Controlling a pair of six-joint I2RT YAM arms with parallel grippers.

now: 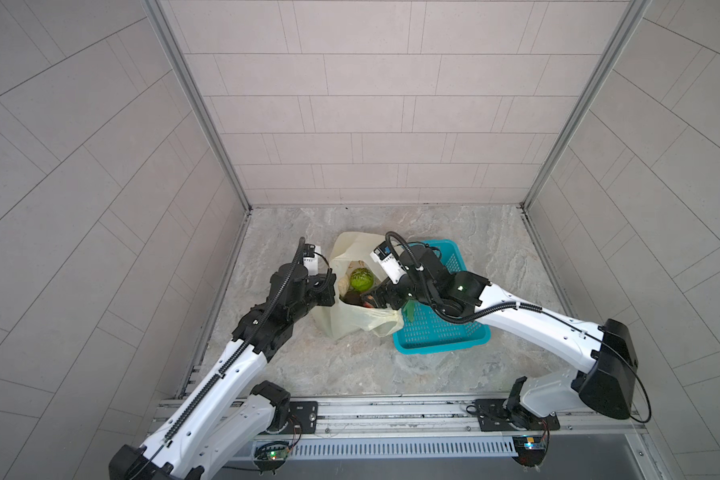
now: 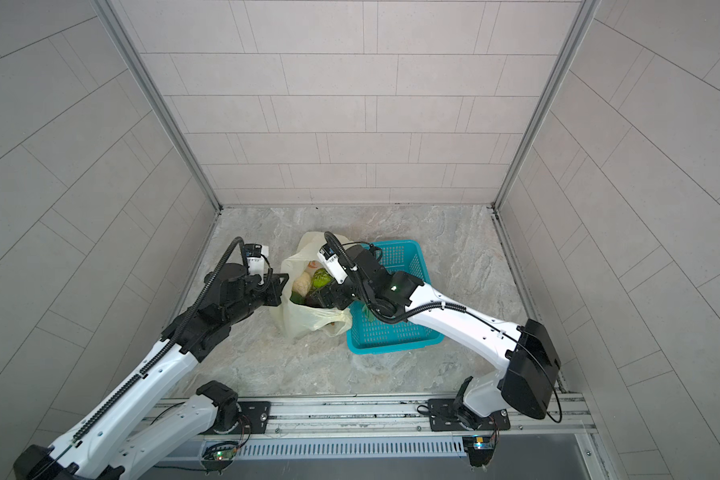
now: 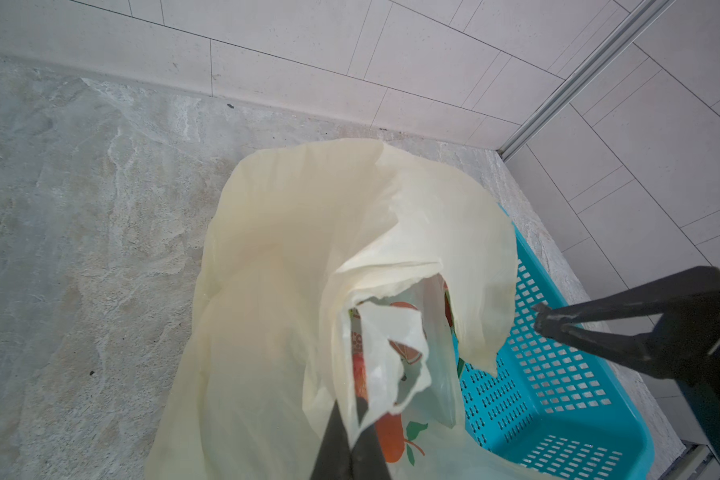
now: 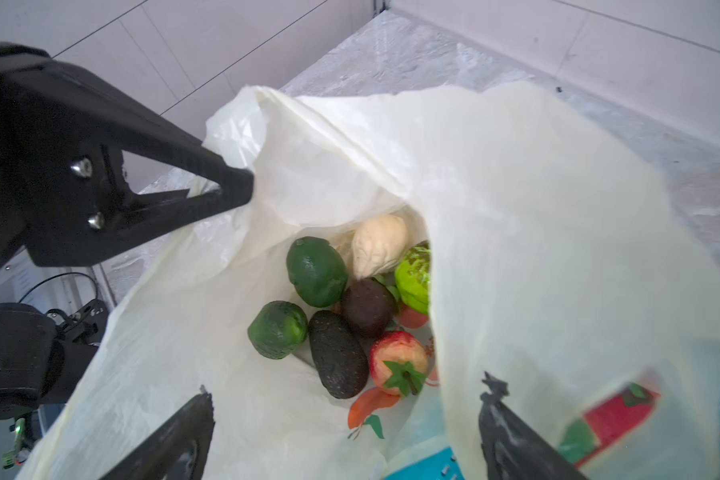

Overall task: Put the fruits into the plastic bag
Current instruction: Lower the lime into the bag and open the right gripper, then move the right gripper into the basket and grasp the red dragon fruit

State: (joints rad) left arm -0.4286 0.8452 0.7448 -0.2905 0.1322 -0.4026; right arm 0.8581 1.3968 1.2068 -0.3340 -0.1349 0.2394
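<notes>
Looks like I'm wrapping up a drop: left gripper clamped on the plastic bag rim left of the basket, right gripper spread empty over the fruits inside, so next I'd back out gently.

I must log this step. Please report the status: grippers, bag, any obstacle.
Left gripper shut on plastic bag rim. Right gripper open above bag mouth. Fruits inside. Nothing blocking.

Right hand hangs wide open over the plastic bag. Inside: green avocados, a dark avocado, a strawberry, a bright green ball. Left hand pinches the bag's rim.
</notes>
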